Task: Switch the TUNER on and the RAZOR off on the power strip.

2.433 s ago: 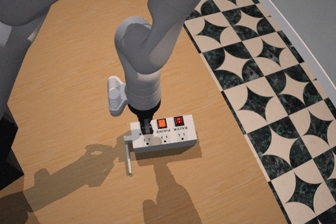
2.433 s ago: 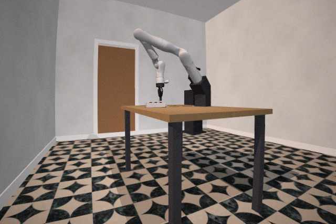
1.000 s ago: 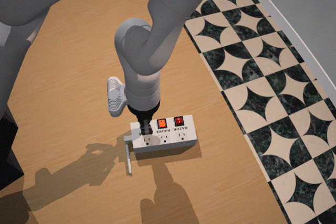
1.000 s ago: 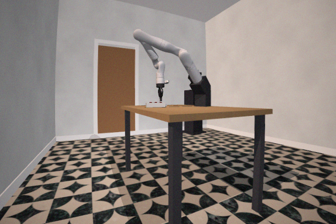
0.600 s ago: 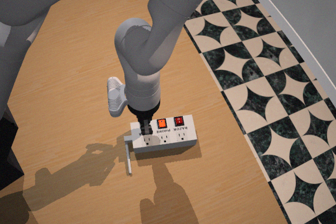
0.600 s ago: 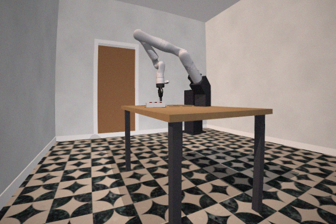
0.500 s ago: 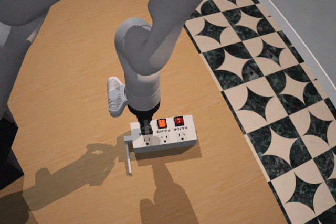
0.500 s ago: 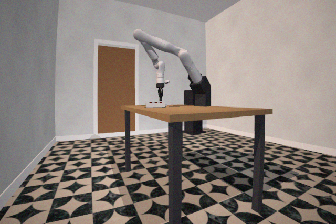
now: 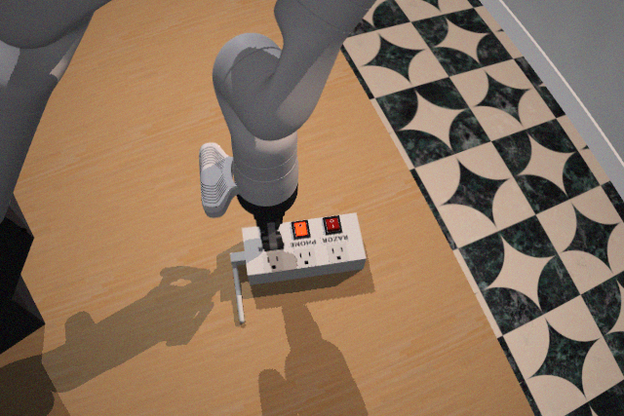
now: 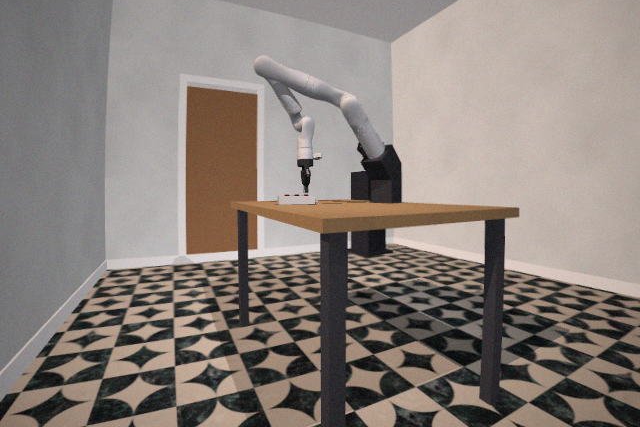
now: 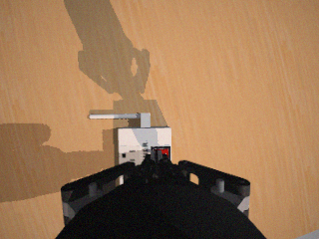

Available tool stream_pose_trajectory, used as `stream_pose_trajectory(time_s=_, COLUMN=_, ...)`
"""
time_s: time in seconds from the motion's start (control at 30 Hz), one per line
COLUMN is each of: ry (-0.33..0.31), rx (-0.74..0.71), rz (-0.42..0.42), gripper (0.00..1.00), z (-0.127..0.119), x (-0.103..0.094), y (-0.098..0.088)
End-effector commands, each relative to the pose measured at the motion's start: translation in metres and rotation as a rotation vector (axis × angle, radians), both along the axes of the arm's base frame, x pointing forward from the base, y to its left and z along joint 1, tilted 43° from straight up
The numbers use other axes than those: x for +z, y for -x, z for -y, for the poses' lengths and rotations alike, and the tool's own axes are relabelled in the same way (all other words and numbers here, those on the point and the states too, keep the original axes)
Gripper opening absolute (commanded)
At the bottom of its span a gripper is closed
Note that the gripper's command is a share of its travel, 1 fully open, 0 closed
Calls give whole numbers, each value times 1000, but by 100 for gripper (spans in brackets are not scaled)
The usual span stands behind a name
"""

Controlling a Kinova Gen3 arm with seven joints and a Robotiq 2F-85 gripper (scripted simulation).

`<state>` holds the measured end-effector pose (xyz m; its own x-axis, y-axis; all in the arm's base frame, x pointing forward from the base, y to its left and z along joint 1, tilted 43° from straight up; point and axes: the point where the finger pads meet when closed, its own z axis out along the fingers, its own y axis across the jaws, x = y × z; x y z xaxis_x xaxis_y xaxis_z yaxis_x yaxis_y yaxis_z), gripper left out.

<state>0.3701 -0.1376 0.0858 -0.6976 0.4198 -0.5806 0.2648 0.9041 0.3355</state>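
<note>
A white power strip [image 9: 347, 252] [image 10: 289, 200] [image 11: 135, 141] lies flat and right way up on the wooden table [image 9: 126, 124] [image 10: 387, 213] [image 11: 239, 75]. Its PHONE switch [image 9: 300, 229] glows bright orange and its RAZOR switch [image 9: 331, 224] is a darker red. My gripper [image 9: 270, 244] [image 10: 305, 187] [image 11: 156, 157] is shut and empty, pointing straight down with its fingertips on the strip's left end, over the third switch, which they hide in the top view. In the wrist view a red switch [image 11: 161, 152] shows just past the fingertips.
A short grey cord stub [image 9: 236, 290] [image 11: 114, 117] sticks out from the strip's left end. The table's right edge [image 9: 403, 160] runs close to the strip, with tiled floor beyond. The robot's dark base [image 10: 379, 174] stands behind the table.
</note>
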Motion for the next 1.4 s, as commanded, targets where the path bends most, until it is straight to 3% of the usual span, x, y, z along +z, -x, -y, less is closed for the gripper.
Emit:
stream_pose_trajectory(time_s=0.0, ry=0, rx=-1, rz=0, gripper=0, z=0, x=0, y=0)
stream_pose_trajectory(time_s=1.37, ry=1, rx=-4, rz=3, gripper=0, z=0, x=-4, y=-3)
